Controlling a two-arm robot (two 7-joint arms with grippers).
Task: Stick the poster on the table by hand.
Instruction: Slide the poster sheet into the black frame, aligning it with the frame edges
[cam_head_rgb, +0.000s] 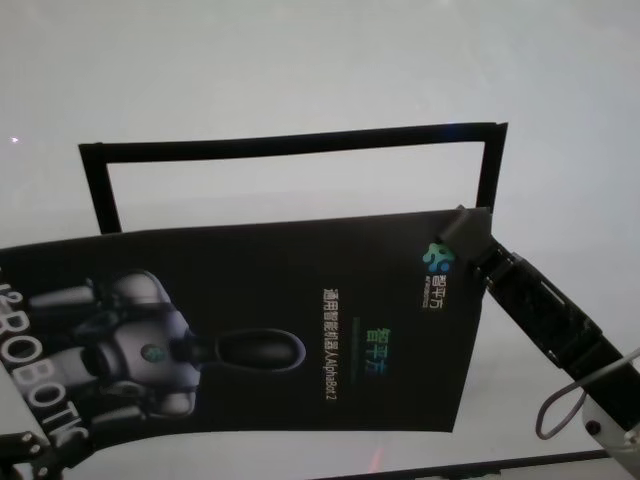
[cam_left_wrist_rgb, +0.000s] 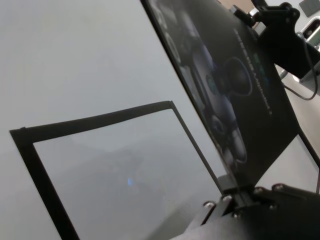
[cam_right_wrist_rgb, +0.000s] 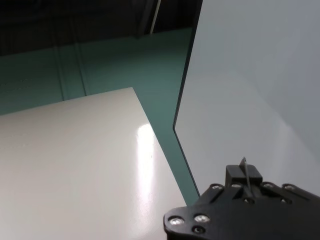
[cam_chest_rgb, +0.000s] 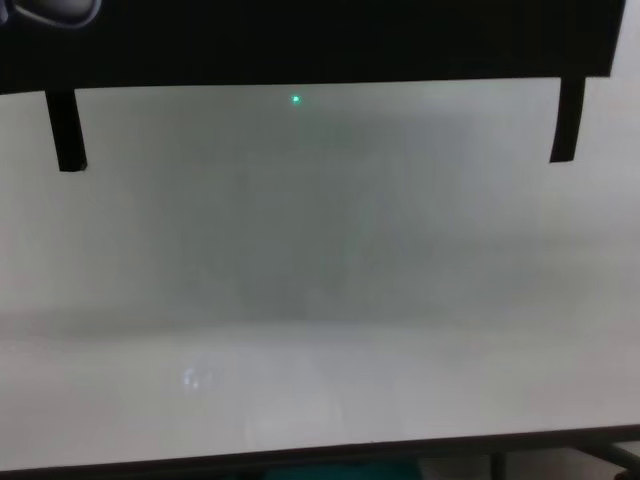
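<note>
The poster (cam_head_rgb: 250, 330) hangs in the air above the surface (cam_head_rgb: 300, 60), held by 2 grippers at opposite ends, so it can be carried flat over the black frame (cam_head_rgb: 290, 143) taped on the surface. That frame looks like the outline the poster is meant to fill.

The right gripper (cam_head_rgb: 462, 228) sits at the poster's far right corner, its fingers pinching the sheet's edge; in the right wrist view the thin edge stands between the 2 fingers (cam_right_wrist_rgb: 243, 176), with the white back of the sheet beyond them. The left gripper (cam_left_wrist_rgb: 235, 192) has its fingers clamped on the poster's left edge, and the sheet rises away from them toward the other arm.

Holding by 2 edges likely keeps the sheet taut and stops it sagging before it is lowered. Just beyond the right fingers lies the frame's right corner, so that end seems nearly lined up; the left end looks further from its strip.

No containers are in view. In the chest view only the frame's 2 side strips show below the poster.
</note>
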